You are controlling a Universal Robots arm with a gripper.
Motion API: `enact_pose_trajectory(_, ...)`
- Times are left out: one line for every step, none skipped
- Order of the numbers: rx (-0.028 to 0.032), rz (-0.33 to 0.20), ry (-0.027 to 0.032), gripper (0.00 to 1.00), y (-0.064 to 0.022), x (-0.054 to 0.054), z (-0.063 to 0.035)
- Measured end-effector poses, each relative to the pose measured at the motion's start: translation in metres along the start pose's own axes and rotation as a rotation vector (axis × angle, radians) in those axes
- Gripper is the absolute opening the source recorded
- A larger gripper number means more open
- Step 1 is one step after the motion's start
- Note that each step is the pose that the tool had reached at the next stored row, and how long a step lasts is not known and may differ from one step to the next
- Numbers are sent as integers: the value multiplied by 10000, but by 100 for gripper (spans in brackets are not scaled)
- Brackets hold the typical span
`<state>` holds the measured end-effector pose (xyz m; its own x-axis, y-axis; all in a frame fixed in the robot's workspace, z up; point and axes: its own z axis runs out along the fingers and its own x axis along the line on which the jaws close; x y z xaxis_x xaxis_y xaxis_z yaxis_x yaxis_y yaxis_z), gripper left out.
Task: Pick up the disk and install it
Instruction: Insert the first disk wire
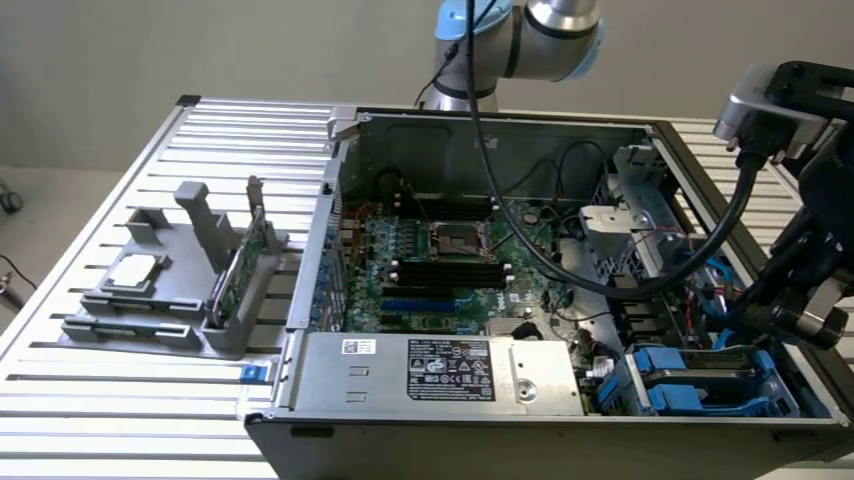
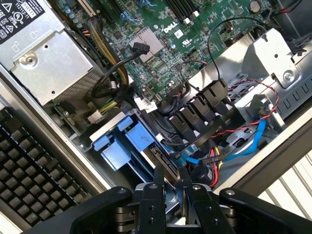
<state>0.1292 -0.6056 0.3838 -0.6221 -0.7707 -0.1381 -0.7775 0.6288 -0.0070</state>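
- The work surface is a slatted metal table [image 1: 107, 400] in front of a plain beige wall [image 1: 200, 50].
- An open computer case [image 1: 350, 125] lies on the table. On the exterior view's clock face it reaches from the centre to 3 o'clock, and the arm's base [image 1: 501, 45] is at 12 o'clock.
- The disk [image 1: 694, 385], in its blue carrier, sits in the drive bay at the case's 4 o'clock corner.
- The exterior view also takes in a grey holder [image 1: 160, 300] at 9 o'clock, close beside the case. It carries a square silver chip [image 1: 136, 270] and an upright green card [image 1: 240, 262].
- The wrist view brings close the disk [image 2: 127, 144], a blue cable [image 2: 243, 144] and red-black wires [image 2: 234, 127] beside the bay.
- The gripper [image 2: 171, 171] is at the disk's end, and in the exterior view the gripper [image 1: 787, 325] is just above the bay. I cannot tell whether it pinches the disk or is free of it.
- The power supply [image 1: 441, 370] lies at 6 o'clock, just beside the bay, and the motherboard [image 1: 441, 255] is in the middle.
- A thick black cable [image 1: 694, 250] from the wrist hangs across the inside of the case.
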Motion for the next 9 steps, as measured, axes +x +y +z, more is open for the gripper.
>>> enact_pose_trajectory(0, 0, 0, 25, 0, 0, 0)
enact_pose_trajectory(0, 1, 0, 25, 0, 0, 0)
enact_pose_trajectory(0, 1, 0, 25, 0, 0, 0)
enact_pose_trajectory(0, 0, 0, 25, 0, 0, 0)
enact_pose_trajectory(0, 0, 0, 25, -1, 0, 0)
enact_pose_trajectory(0, 0, 0, 25, -1, 0, 0)
enact_pose_trajectory(0, 0, 0, 25, -1, 0, 0)
enact_pose_trajectory(0, 0, 0, 25, -1, 0, 0)
enact_pose_trajectory(0, 0, 0, 25, -1, 0, 0)
